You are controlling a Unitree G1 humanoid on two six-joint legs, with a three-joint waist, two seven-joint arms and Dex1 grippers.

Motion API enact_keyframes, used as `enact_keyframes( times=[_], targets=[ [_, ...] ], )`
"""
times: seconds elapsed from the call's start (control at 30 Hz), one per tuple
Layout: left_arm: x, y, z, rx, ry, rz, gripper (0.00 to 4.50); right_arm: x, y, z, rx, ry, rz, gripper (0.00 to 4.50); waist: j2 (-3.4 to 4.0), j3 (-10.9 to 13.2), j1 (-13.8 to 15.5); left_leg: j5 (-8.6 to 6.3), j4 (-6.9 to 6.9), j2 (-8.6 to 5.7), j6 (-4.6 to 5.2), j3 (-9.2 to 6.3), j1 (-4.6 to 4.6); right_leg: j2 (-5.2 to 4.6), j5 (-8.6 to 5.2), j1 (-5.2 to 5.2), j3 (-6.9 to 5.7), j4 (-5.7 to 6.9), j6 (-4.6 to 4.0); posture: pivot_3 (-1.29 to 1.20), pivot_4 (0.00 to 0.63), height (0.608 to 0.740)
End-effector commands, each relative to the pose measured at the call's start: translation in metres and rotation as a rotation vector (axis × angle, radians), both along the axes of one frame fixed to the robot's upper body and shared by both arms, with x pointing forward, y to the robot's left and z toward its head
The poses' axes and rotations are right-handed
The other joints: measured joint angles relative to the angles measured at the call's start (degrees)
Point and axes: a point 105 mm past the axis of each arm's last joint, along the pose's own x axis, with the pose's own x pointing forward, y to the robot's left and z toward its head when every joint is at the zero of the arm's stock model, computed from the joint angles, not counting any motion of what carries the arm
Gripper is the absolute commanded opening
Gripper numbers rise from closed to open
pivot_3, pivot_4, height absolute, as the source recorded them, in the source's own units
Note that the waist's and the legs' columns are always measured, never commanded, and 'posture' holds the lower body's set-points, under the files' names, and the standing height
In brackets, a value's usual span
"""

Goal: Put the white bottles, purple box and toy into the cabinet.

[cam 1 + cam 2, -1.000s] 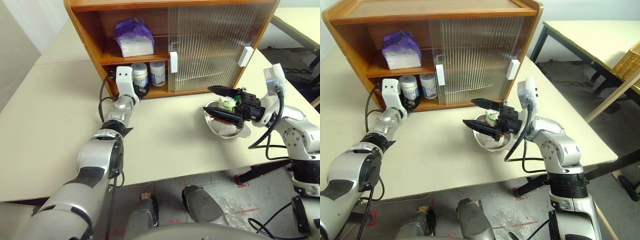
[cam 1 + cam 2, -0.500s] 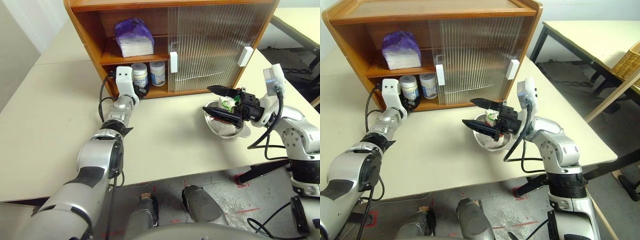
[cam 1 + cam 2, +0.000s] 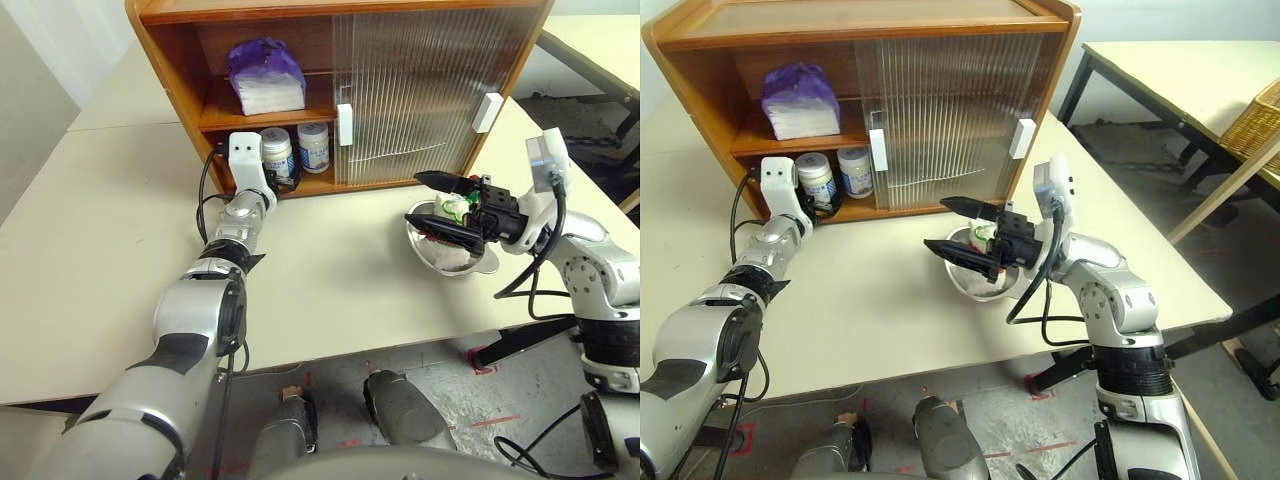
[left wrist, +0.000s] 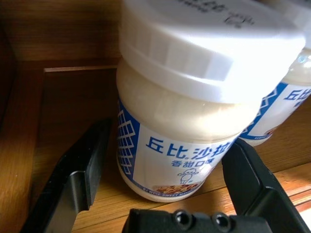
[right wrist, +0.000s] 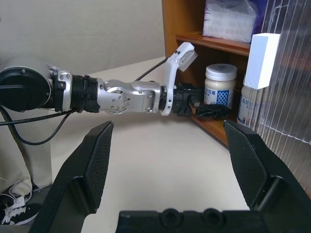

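Left end effector (image 4: 160,160) is spread, fingers (image 4: 77,170) standing clear on both sides of the nearer white bottle (image 4: 194,111), which sits on the cabinet (image 3: 180,60) floor just beside the second white bottle (image 3: 314,146). Looks like the release step: best to back the arm straight out along its own line, no sideways sweep, so neither finger clips the jar or knocks it into its neighbour. Purple box (image 3: 266,76) is on the shelf above, so both bottles and the box are in. Right end effector (image 3: 447,208) is spread too, empty, hovering over the steel bowl (image 3: 450,255) on the counter (image 3: 330,270); the toy (image 3: 458,207) lies in that bowl, partly hidden behind the fingers, and is the last item. Next grab probably needs a drop from above onto the plush body, not the bowl rim. Versus a second ago: left fingers have widened off the jar; both arms otherwise stayed put, nothing else shifted.
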Motion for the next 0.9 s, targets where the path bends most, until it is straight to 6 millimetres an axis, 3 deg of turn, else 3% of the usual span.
enact_keyframes(
  times=[0.03, 0.27, 0.5, 0.63, 0.7, 0.8, 0.9],
  targets=[
    [-0.006, 0.009, -0.003, -0.020, -0.032, 0.009, 4.48, 0.000, 0.003, 0.001, -0.008, -0.016, 0.013, 4.50, 0.00, 0.0, 0.0, 0.01, 0.00, 0.00, 0.01, 0.00, 0.01, 0.01, 0.00, 0.00, -0.01, 0.00, 0.00, -0.36, 0.090, 0.740],
    [-0.019, 0.011, -0.011, 0.006, -0.078, -0.016, 4.48, 0.003, 0.004, 0.002, -0.003, -0.022, 0.017, 4.50, 0.01, 0.0, 0.7, 0.10, 0.05, 0.00, 0.05, 0.01, 0.00, 0.03, 0.07, 0.01, -0.10, 0.02, 0.00, -0.34, 0.086, 0.740],
    [-0.055, 0.013, -0.012, 0.065, -0.139, -0.096, 4.48, 0.003, 0.006, 0.002, 0.007, -0.036, 0.037, 4.50, 0.04, 0.0, 1.6, 0.23, 0.04, 0.02, -0.02, -0.02, 0.01, 0.03, 0.22, -0.01, -0.10, 0.04, -0.18, -0.33, 0.075, 0.740],
    [-0.067, 0.015, -0.011, 0.073, -0.132, -0.096, 4.48, 0.003, 0.005, 0.003, 0.009, -0.040, 0.039, 4.50, 0.03, 0.0, 2.5, -0.12, 0.02, 0.04, -0.83, -0.07, 0.01, 0.03, 0.64, -0.03, -0.07, 0.04, -0.94, -0.33, 0.073, 0.740],
    [-0.078, 0.005, -0.007, 0.082, -0.156, -0.153, 4.48, 0.003, 0.004, 0.002, 0.010, -0.049, 0.036, 4.50, 0.07, -0.1, 3.0, -0.09, 0.01, 0.07, -0.97, -0.14, 0.02, -0.02, 0.72, -0.03, 0.01, 0.05, -1.12, -0.32, 0.064, 0.740],
    [-0.087, -0.032, 0.014, 0.028, -0.271, -0.330, 4.48, 0.007, -0.006, 0.004, 0.004, -0.066, 0.006, 4.50, 0.09, -0.2, 4.0, -0.10, 0.01, 0.12, -1.09, -0.18, 0.03, -0.02, 0.79, -0.05, -0.05, 0.05, -1.32, -0.32, 0.061, 0.740],
    [-0.088, -0.051, 0.028, 0.002, -0.320, -0.419, 3.82, 0.010, -0.017, 0.005, -0.014, -0.074, -0.012, 4.50, 0.10, -0.2, 5.0, -0.07, 0.01, 0.14, -1.15, -0.21, 0.03, -0.26, 0.88, -0.08, -0.07, 0.06, -1.49, -0.32, 0.055, 0.740]
  ],
)
